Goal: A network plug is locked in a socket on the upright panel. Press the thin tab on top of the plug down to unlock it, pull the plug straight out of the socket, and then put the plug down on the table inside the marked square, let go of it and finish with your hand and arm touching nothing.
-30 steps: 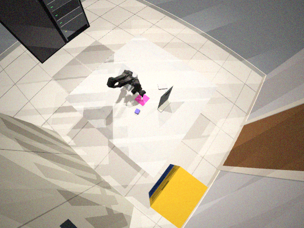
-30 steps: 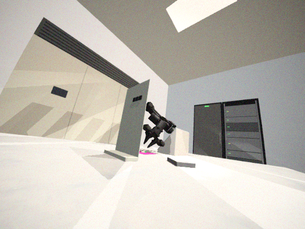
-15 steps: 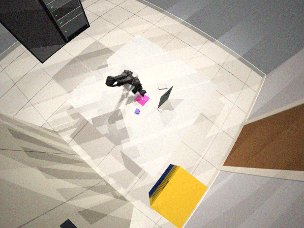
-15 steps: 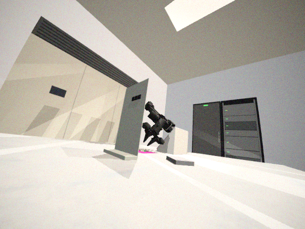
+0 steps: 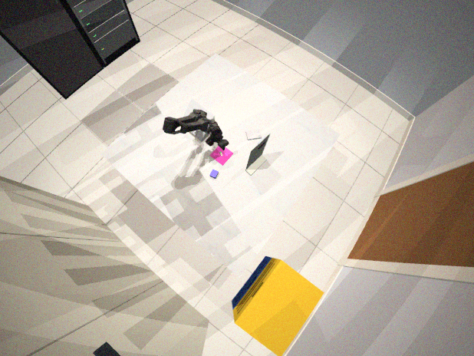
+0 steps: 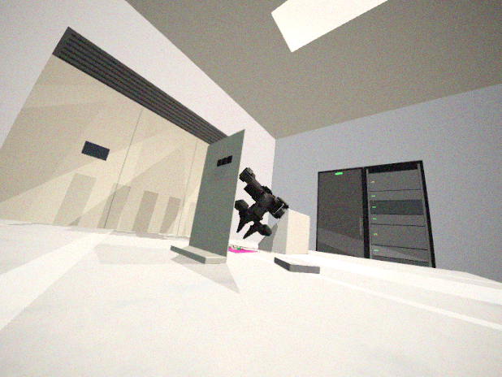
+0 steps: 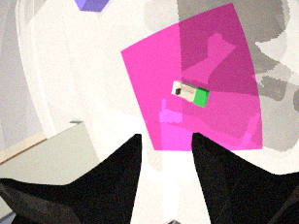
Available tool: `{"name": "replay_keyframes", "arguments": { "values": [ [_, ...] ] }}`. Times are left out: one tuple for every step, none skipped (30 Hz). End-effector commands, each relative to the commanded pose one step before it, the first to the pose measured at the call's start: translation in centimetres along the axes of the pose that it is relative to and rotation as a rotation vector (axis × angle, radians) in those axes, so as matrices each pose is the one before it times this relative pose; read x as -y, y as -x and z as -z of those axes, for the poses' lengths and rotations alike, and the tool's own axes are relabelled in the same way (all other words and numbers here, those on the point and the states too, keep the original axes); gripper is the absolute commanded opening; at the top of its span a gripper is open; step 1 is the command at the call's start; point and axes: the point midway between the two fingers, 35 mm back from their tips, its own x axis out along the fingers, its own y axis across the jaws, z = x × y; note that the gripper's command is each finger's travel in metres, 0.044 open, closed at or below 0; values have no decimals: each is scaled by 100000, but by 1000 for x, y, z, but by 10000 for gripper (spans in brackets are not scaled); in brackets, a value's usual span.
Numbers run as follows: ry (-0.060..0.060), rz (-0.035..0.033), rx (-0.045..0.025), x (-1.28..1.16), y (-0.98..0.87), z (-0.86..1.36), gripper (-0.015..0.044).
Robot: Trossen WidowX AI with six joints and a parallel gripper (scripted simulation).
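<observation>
The plug [image 7: 186, 91], cream with a green end, lies inside the magenta square [image 7: 146, 72] [image 5: 227, 157] [image 6: 244, 251] on the table, seen in the wrist view. My gripper [image 7: 167, 139] [image 6: 241, 235] is open and empty. Its black fingers stand apart above the table, and the plug lies beyond the fingertips in the wrist view, not between them. The exterior view shows the fingertips above the square. The upright grey-green panel [image 5: 257, 153] [image 6: 215, 199] stands on its base beside the square. The plug is out of the socket.
A small blue-violet block [image 5: 214, 173] [image 7: 94, 3] lies near the square. A low flat box [image 5: 253, 135] [image 6: 298, 266] lies near the panel. A pale block [image 6: 298, 231] stands behind the arm. A yellow box [image 5: 281, 303] and dark racks [image 5: 38, 46] [image 6: 341, 211] stand farther off.
</observation>
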Motion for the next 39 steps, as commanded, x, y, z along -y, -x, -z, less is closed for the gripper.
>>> {"name": "replay_keyframes", "arguments": {
  "values": [
    [-1024,-176,265,-360,154,57,156],
    [-10,47,-27,-33,45,23,156],
    [-9,46,-26,-33,46,22,156],
    [-9,44,-24,-33,46,22,156],
    [-8,43,-23,-33,47,21,156],
    [-7,41,-21,-33,47,20,156],
    [-7,40,-20,-33,48,19,156],
    [-6,39,-19,-33,49,19,156],
    [-5,37,-17,-33,49,18,156],
    [-5,36,-16,-33,50,17,156],
    [-4,34,-14,-33,50,17,156],
    [-4,33,-13,-33,51,16,156],
    [-3,32,-12,-33,51,15,156],
    [-2,30,-10,-33,52,14,156],
    [-2,29,-9,-33,52,14,156],
    [-1,27,-8,-33,53,13,156],
    [-1,26,-6,-33,53,12,156],
    [0,24,-5,-33,54,11,156],
    [0,23,-4,-33,55,11,156],
    [1,21,-2,-34,55,10,156],
    [2,20,-1,-34,56,9,156],
    [2,18,0,-34,56,9,156],
    [3,16,2,-34,57,8,156],
    [3,15,3,-34,57,7,156],
    [4,13,4,-34,58,6,156],
    [4,12,5,-34,58,6,156],
    [5,10,7,-34,59,5,156],
    [5,9,8,-34,59,4,156],
    [6,7,9,-34,60,3,156],
    [6,5,10,-34,60,2,156],
    [7,4,11,-34,61,2,156],
    [7,2,12,-34,61,1,156],
    [8,0,14,-34,61,0,156],
    [8,-1,15,-34,62,-1,156],
    [9,-3,16,-34,62,-1,156],
    [9,-5,17,-34,63,-2,156],
    [9,-6,18,-34,63,-3,156],
    [10,-8,19,-34,64,-4,156],
    [10,-10,20,-34,64,-4,156]
  ]
}}
